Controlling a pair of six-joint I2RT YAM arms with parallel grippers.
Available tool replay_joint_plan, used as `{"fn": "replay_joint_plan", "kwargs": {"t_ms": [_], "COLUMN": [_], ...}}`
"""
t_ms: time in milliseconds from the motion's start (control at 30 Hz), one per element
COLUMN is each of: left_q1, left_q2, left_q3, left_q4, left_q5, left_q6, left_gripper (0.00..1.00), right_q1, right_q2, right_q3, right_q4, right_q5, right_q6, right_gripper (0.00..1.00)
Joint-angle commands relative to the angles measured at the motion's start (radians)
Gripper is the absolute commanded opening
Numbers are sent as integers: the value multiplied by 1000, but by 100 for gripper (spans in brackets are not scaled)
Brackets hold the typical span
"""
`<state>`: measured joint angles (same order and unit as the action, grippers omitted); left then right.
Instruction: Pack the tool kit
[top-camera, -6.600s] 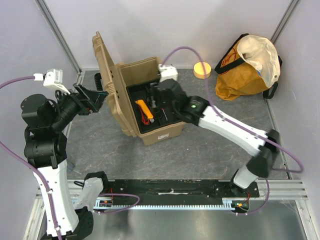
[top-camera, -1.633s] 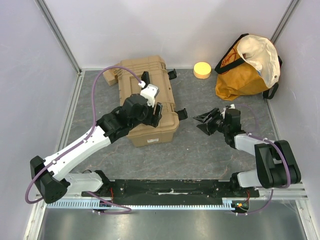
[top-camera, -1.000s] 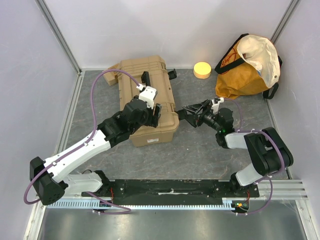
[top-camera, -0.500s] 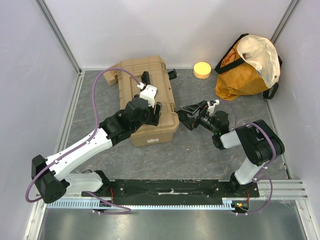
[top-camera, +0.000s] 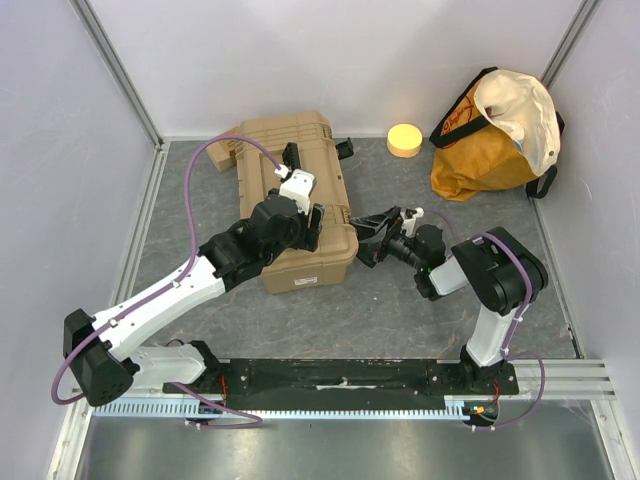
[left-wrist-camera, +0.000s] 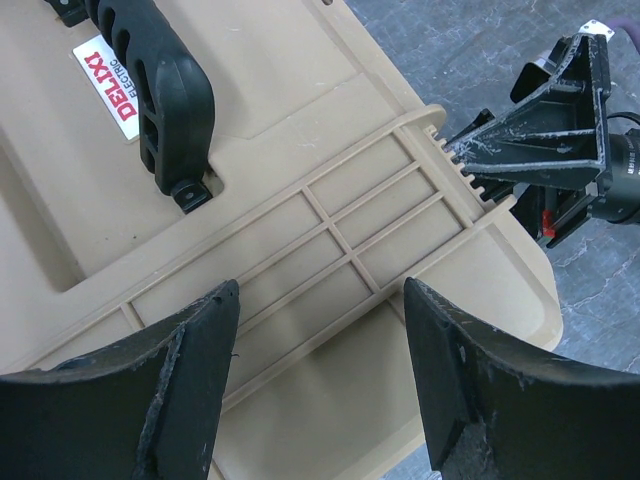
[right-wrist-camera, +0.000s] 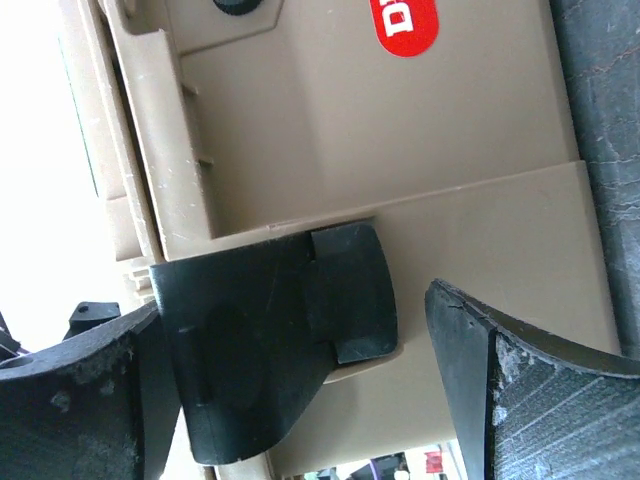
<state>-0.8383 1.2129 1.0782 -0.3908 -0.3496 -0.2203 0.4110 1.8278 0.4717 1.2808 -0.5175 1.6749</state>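
The tan tool kit (top-camera: 292, 165) lies shut on the table, black handle (left-wrist-camera: 150, 100) and red-white label (left-wrist-camera: 108, 74) on top. My left gripper (top-camera: 316, 226) is open and hovers low over the lid's near end, its jaws astride the ribbed lid (left-wrist-camera: 320, 300). My right gripper (top-camera: 368, 240) is open at the box's right side. In the right wrist view it (right-wrist-camera: 295, 310) straddles a black latch (right-wrist-camera: 270, 350) that stands out from the box wall, with a gap only on its right side. A different, red label also shows there (right-wrist-camera: 405, 20).
An orange-yellow cloth bag (top-camera: 497, 125) stands at the back right. A yellow round puck (top-camera: 404, 139) lies behind the box. A small tan block (top-camera: 222, 150) sits at the box's far left. Another black latch (top-camera: 344, 149) sticks out at the far end.
My right gripper has come down to the box's right-side latch. My left gripper has moved across and down over the shut lid.
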Motion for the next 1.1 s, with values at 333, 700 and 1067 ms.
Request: {"fn": "replay_joint_plan", "kwargs": {"t_ms": [333,700,1067], "left_q1": [2,2,5], "left_q2": [71,73,85], "left_q3": [-73,-81,-78], "left_q4": [-261,-269,-269], "left_q5": [15,6,8], "left_q6": [-90,-97,-97], "left_gripper": [73,73,73], "right_q1": [15,15,22], "right_q2": [-231,-469,-518], "right_q3": [35,125,183], "right_q4": [166,-437,-537], "right_q5": [24,39,17], "right_q6": [13,-314,-405], "right_gripper": [98,98,98]}}
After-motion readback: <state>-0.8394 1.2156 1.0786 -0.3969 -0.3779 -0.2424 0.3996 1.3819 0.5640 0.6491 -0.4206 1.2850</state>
